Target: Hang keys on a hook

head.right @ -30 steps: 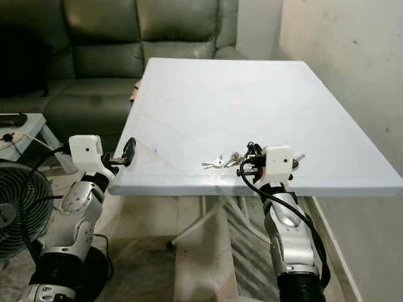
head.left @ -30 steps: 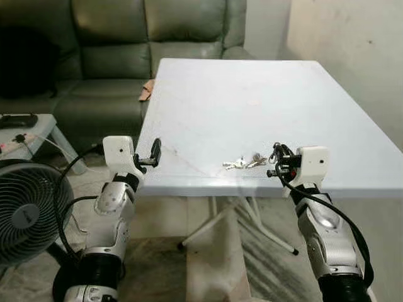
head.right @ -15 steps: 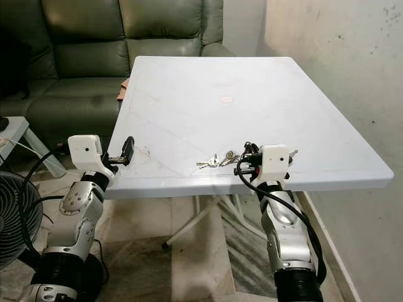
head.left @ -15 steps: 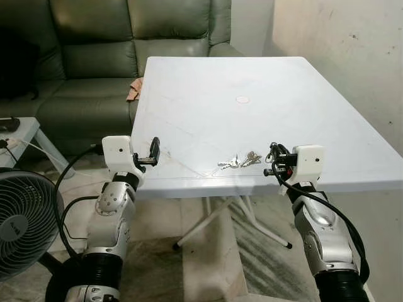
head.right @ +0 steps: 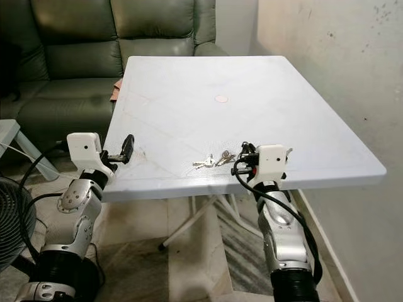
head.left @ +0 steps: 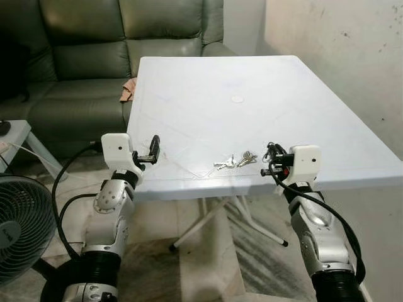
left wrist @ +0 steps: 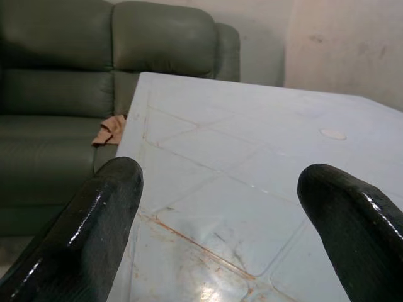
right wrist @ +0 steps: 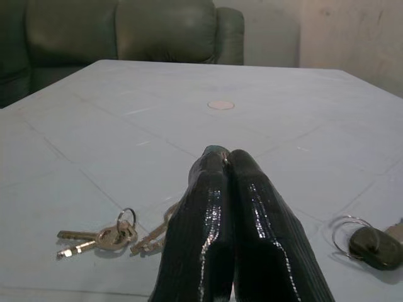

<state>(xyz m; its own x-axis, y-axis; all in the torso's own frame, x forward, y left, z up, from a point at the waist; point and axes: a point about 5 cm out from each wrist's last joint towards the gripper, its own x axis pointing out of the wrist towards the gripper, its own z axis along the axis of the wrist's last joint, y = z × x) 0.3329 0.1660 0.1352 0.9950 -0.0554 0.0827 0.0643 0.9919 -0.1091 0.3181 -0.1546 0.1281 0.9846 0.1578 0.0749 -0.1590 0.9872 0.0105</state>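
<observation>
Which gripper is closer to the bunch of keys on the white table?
The right gripper, which sits just beside the keys at the table's near edge. The left gripper hovers by the table's left front corner, farther away.

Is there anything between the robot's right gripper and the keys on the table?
Nothing visible is in the way. The right gripper, fingers shut, sits just short of the keys, with bare table between them.

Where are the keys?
The keys lie on the white table near its front edge, just left of the right gripper.
</observation>
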